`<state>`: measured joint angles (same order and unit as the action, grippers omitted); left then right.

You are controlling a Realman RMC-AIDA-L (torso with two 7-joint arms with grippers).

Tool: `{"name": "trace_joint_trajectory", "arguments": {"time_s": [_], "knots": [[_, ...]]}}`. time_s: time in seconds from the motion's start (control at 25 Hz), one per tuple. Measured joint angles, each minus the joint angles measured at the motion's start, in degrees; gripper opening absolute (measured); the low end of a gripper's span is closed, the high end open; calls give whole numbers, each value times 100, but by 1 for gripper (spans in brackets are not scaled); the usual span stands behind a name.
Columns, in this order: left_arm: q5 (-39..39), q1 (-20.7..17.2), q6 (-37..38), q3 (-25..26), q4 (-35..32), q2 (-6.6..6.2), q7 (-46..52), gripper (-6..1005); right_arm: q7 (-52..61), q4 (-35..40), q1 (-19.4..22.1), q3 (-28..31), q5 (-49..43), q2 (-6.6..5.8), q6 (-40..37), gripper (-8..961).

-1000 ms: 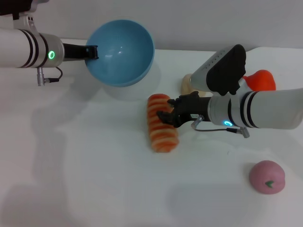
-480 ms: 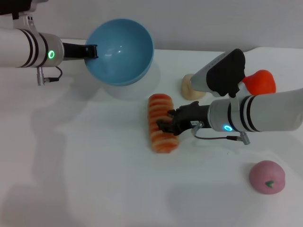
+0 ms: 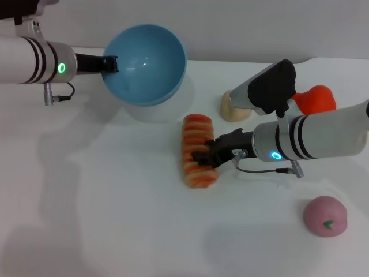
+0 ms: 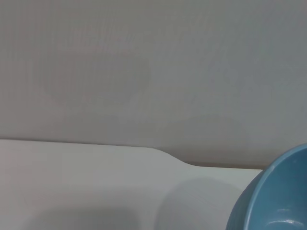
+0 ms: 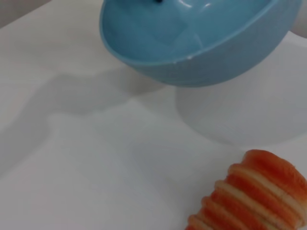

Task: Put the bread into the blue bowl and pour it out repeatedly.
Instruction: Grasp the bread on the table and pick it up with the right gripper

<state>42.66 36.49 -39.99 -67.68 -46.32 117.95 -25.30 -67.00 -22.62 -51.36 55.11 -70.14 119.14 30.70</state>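
Since a second ago my right gripper has slid lower along the bread, from near its far end toward its near half, and the loaf has barely shifted.

From the head view, I see the bread lying on the white desk about mid-desk, lengthwise toward me, striped side up. My right gripper reaches in from the right, its black fingers part open over the loaf, low against the surface. My left gripper holds the blue bowl by its rim, raised above the far left part of the desk and tilted so its inside faces me; its fingers are pressed together on the rim. The bowl holds nothing. Near the far right edge sit a small round beige lump and an orange toy, partly behind my right arm. A pink round toy lies toward the near right corner.

From the left wrist view, I see only a slice of the bowl's rim, the desk's far edge and a grey wall.

From the right wrist view, I see the tilted bowl hanging above its shadow, and the ridged orange-and-cream loaf close by.
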Motion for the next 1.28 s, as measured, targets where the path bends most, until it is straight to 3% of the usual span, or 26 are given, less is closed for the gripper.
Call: {"name": "trace_joint_trajectory", "arguments": {"time_s": [0.2,0.64,1.28], "knots": [[4,-13,0,0,0,0,-1,-1,71,3,7,-5,0,10,-51,468],[6,-22,0,-8,0,0,-1,0,-17,-56,100,36,4,8,-163,289],[5,-37,44,-8,5,-8,-1,0,-232,-306,377,340,-100,-74,-179,167]]}}
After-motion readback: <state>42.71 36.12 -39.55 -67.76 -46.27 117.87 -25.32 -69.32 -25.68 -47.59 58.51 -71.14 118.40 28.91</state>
